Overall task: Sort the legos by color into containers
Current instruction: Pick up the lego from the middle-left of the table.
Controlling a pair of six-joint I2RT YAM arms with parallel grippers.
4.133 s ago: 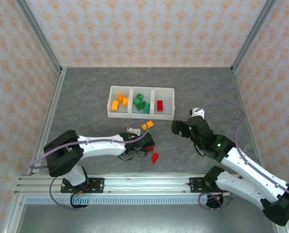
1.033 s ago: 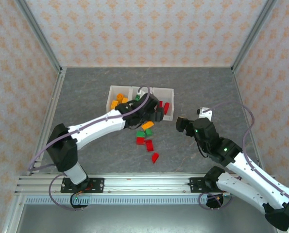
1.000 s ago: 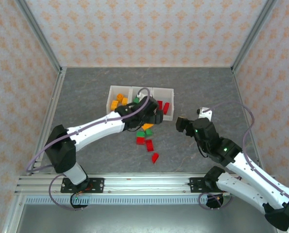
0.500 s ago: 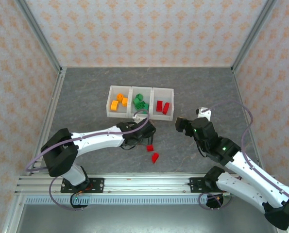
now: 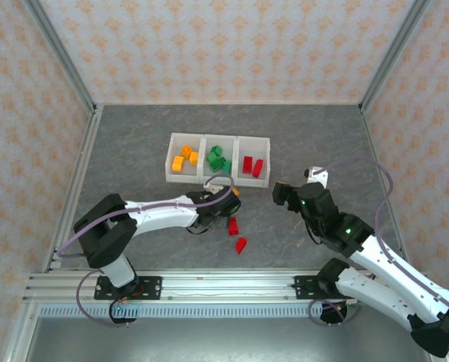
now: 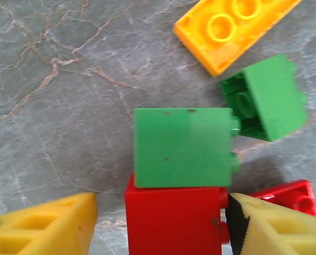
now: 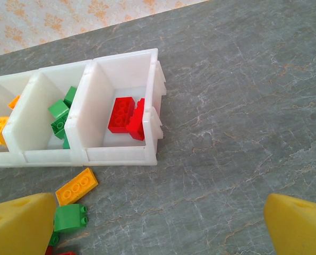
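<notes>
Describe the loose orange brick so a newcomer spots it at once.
Find the row of three white bins on the grey table. Just outside their near wall lies the orange brick, beside a green brick. It alone is a thin flat plate; its neighbours are chunky blocks.

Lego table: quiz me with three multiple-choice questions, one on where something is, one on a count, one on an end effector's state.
1. Where is the flat orange plate?
A. inside a bin
B. on the table in front of the bins
C. held by an end effector

2. How many red bricks lie in the right-end bin?
A. none
B. two
C. five

3. The right end effector is:
A. open and empty
B. shut on a green brick
C. shut on a red brick

Answers:
1 B, it lies on grey tabletop before the front wall.
2 B, two sit side by side there.
3 A, its yellow fingers stand wide apart with bare tabletop between them.
</notes>
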